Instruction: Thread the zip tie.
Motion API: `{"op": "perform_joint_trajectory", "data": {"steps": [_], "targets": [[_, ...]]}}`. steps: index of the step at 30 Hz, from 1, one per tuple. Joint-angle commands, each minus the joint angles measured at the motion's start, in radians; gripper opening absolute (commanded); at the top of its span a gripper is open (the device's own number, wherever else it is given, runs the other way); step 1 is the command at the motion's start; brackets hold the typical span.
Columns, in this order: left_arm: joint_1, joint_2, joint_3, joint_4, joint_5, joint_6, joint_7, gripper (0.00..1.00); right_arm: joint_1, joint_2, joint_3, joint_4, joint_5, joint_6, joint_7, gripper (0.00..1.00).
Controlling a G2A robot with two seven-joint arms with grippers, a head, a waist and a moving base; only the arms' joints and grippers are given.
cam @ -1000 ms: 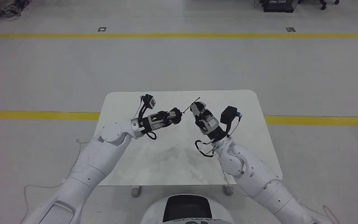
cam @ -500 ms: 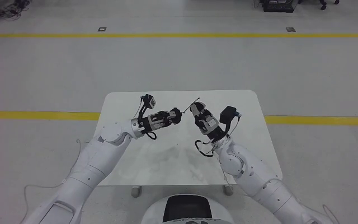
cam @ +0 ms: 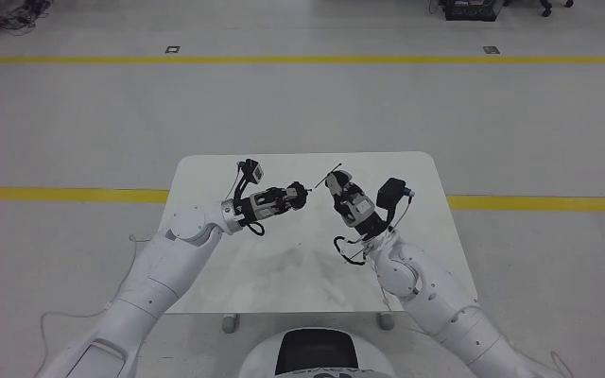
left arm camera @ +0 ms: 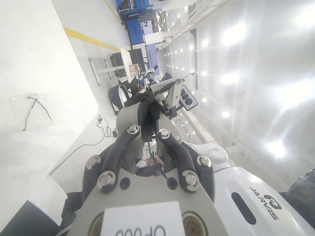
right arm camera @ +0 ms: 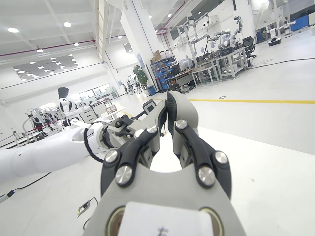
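The zip tie (cam: 327,175) is a thin black strip held in the air over the middle of the white table (cam: 406,175). My left gripper (cam: 301,193) is shut on a separate black piece, and its tail runs down between the fingers as a black strand (left arm camera: 150,148). My right gripper (cam: 332,180) sits close beside the left one, tips nearly touching. Its pads (right arm camera: 164,114) are pressed together on the zip tie, whose thin tip (right arm camera: 168,85) sticks out past them. The left gripper's fingers (right arm camera: 152,114) stand just behind.
A clear flat container (left arm camera: 37,109) with a few black ties lies on the table in the left wrist view. The table's edges run close on all sides, with open floor and a yellow line (cam: 85,195) beyond.
The right gripper has shifted slightly to the right with the zip tie. The left arm has stayed still.
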Motion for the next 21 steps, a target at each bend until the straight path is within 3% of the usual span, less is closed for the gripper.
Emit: {"op": "perform_joint_trajectory", "data": {"steps": [1,16,19,21], "targets": [[0.000,0.000,0.000,0.000,0.000,0.000,0.000,0.00,0.000,0.000,0.000,0.001,0.000,0.000,-0.001,0.00],[0.000,0.000,0.000,0.000,0.000,0.000,0.000,0.00,0.000,0.000,0.000,0.001,0.000,0.000,-0.001,0.00],[0.029,0.004,-0.009,-0.026,0.030,-0.003,0.038,0.00,0.000,0.000,0.000,0.001,0.000,0.000,-0.001,0.00],[0.066,0.010,-0.027,-0.072,0.097,-0.003,0.075,0.00,0.000,0.000,0.000,0.001,0.000,0.000,-0.001,0.00]]}}
